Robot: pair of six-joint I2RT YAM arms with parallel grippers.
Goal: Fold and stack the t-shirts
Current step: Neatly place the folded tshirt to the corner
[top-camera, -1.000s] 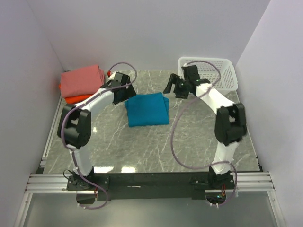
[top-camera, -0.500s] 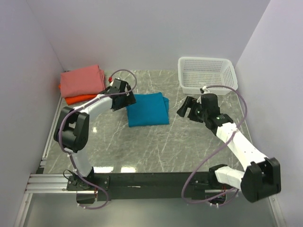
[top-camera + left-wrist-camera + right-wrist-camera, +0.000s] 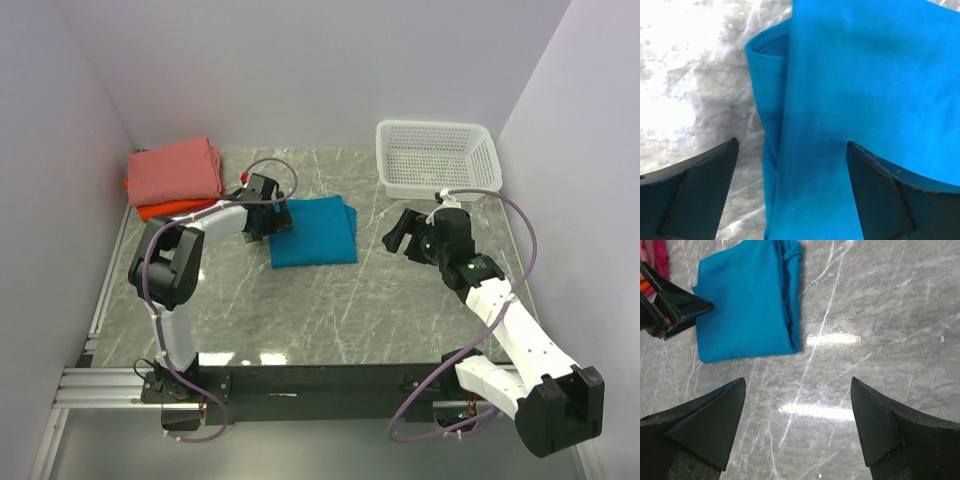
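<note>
The teal-blue t-shirt lies folded into a rectangle on the marble table; it also shows in the left wrist view and the right wrist view. My left gripper is open, low at the shirt's left edge, with the folded edge between its fingers. My right gripper is open and empty, above bare table to the right of the shirt. A salmon-pink folded shirt tops a stack at the back left, with an orange-red one under it.
A white mesh basket stands at the back right. White walls close in the table on three sides. The left gripper's fingers show in the right wrist view at the shirt's left edge.
My left gripper has moved right and down to the teal shirt's left edge. My right arm has swung right and toward the front of the table, rising a little.
</note>
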